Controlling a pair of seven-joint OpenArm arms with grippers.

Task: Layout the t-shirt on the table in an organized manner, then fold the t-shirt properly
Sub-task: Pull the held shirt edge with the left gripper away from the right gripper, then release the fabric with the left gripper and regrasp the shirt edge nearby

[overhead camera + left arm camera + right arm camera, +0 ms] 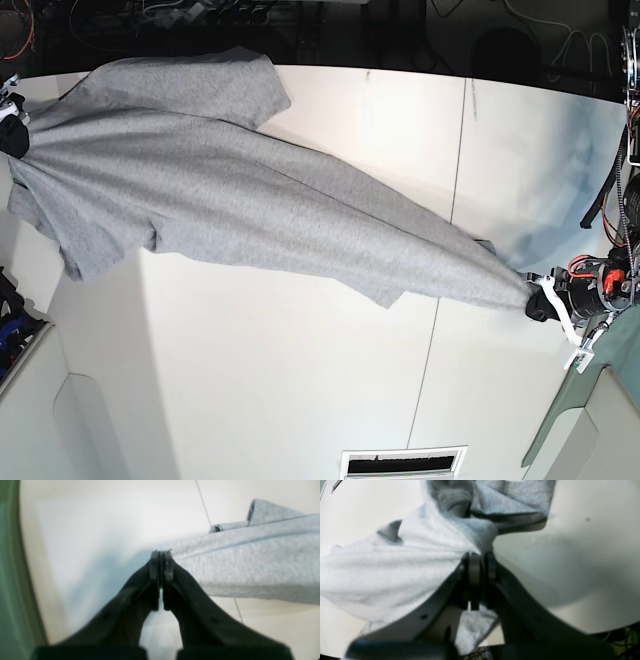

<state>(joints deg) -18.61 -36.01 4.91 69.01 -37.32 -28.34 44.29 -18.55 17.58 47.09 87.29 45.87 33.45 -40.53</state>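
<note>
Heather-grey cotton t-shirt (250,210), stretched in a long diagonal band across the wide white tabletop (280,380), which carries a thin dark seam line (440,300). Left hand (161,552), at the right edge of the base view, is clenched on the tapered end of the fabric. Right hand (481,555), at the far left of that view, is clamped on a bunched fold near the sleeve end. Cloth hangs taut between the two grips, one short sleeve (235,85) spread flat.
</note>
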